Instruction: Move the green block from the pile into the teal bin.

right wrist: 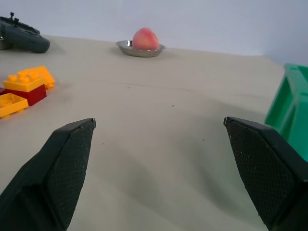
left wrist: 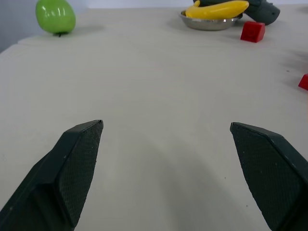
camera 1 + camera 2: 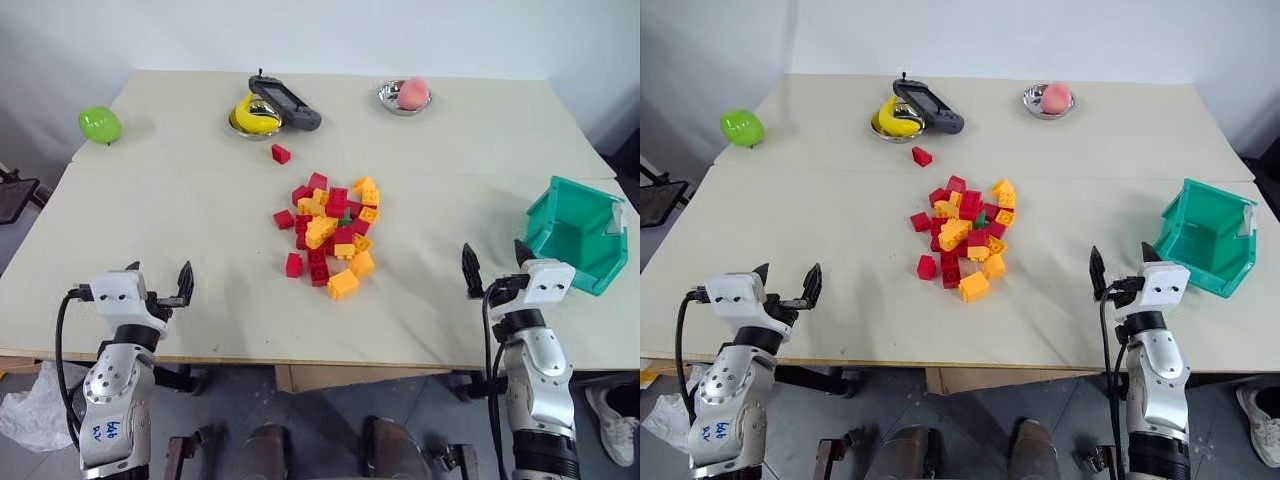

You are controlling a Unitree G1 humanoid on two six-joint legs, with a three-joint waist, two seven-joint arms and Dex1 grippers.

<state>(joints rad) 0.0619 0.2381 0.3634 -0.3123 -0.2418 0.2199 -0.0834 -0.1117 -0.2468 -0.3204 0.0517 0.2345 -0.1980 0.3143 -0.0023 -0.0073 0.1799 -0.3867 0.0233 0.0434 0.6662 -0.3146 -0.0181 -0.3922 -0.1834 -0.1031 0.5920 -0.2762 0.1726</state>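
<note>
From the head views nothing is done yet: the green block (image 3: 345,218) sits buried mid-pile (image 3: 330,235), its long axis unreadable, well apart from the empty teal bin (image 3: 575,235), whose open front faces the pile, while the wrist views show the left gripper (image 2: 166,144) and right gripper (image 1: 159,139) spread wide over bare table (image 2: 154,86).

pile (image 3: 330,232) mid-table | green block (image 3: 345,217) in pile | teal bin (image 3: 575,232) right
</note>
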